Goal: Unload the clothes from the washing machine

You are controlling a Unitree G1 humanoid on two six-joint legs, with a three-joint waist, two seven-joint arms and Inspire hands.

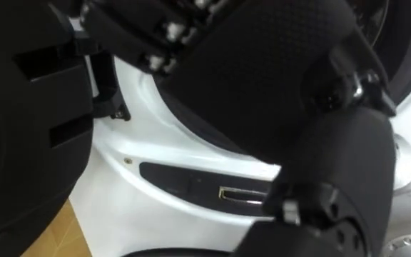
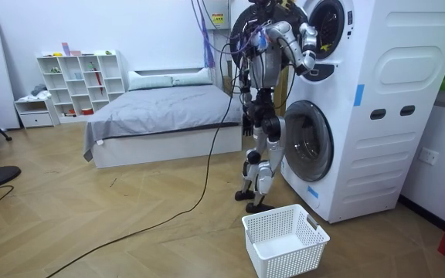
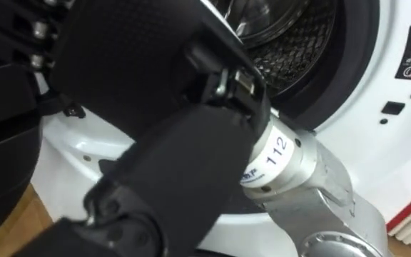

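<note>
One hand is up at the machine: the right hand [image 3: 134, 57], its dark textured palm turned toward the camera, held in front of the round opening of the upper washing machine [image 2: 385, 69]. Its fingers [image 1: 164, 32] point up and toward the robot's left, at the rim of the opening. I cannot tell whether they are straight, curled or closed on anything. The forearm comes in from the lower right.

Past the hand, a part of the drum [image 3: 298, 36] shows as perforated metal. The hand covers most of the opening, so I cannot tell where the clothes lie.

At the robot's left the dark door [image 1: 27, 121] stands swung open on its hinge. Below the opening the white front carries a dark oval panel [image 1: 191, 182].

In the room view the robot stands upright close to the stacked machines, one arm lifted to the upper one. The lower machine [image 2: 361, 162] has its round door closed. A white basket [image 2: 263, 232] sits on the wooden floor [image 2: 130, 232] near the robot's feet. Well behind are a bed [image 2: 168, 108] and a white shelf [image 2: 79, 81].
</note>
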